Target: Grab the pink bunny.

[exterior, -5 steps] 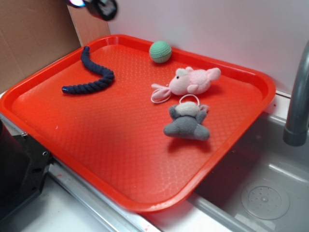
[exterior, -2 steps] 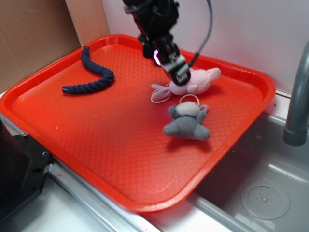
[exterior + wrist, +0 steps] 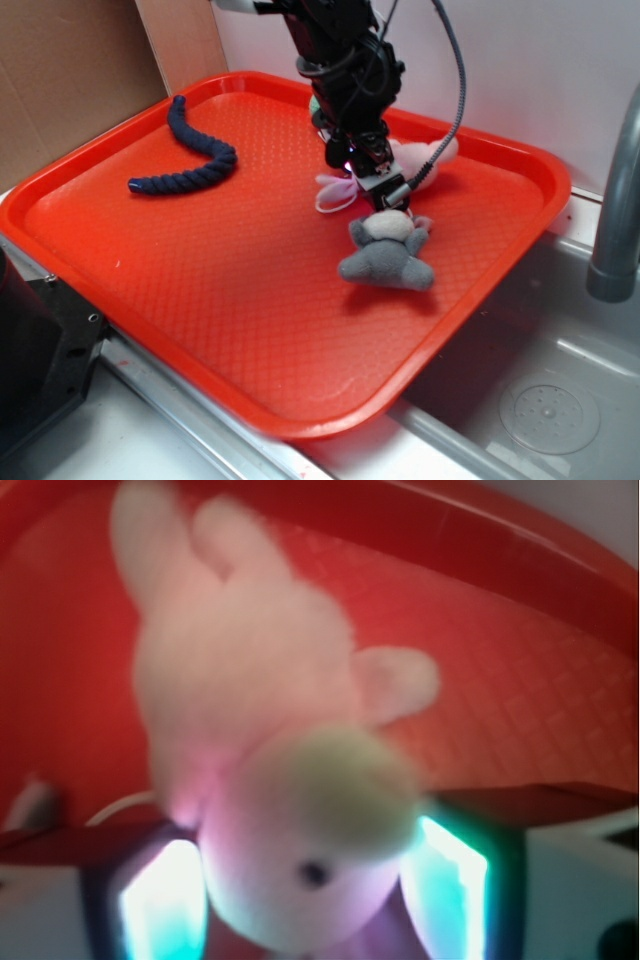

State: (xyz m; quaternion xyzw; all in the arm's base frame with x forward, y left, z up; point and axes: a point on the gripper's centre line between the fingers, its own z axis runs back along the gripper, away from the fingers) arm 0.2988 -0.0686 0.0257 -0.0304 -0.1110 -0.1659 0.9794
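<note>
The red tray (image 3: 200,300) fills most of the exterior view, resting partly over a sink basin (image 3: 560,400) at the right, with a grey faucet pipe (image 3: 615,200) at the far right edge. The gripper (image 3: 375,185) reaches down over the far-right part of the tray, onto the pink bunny (image 3: 425,160), which lies on its side there. In the wrist view the bunny's head (image 3: 300,860) sits between the two lit fingers (image 3: 160,900), one on each side; the jaws stand apart and have not clamped, though whether the pads touch the plush is too blurred to tell.

To do this step well, I judge the gripper should settle low enough that the fingers straddle the head or body rather than a floppy ear, then close firmly, since soft plush compresses and can slip out of a shallow pinch.

The grey plush animal (image 3: 388,255) lies just near of the bunny, close beside the fingertips, its white loop almost under them; a closing jaw could snag that loop or drag the grey toy along. The bunny's own white loop (image 3: 328,200) lies to the left. The navy rope toy (image 3: 190,150) rests well apart on the far left. The green knitted ball (image 3: 316,107) is mostly hidden behind the arm.
</note>
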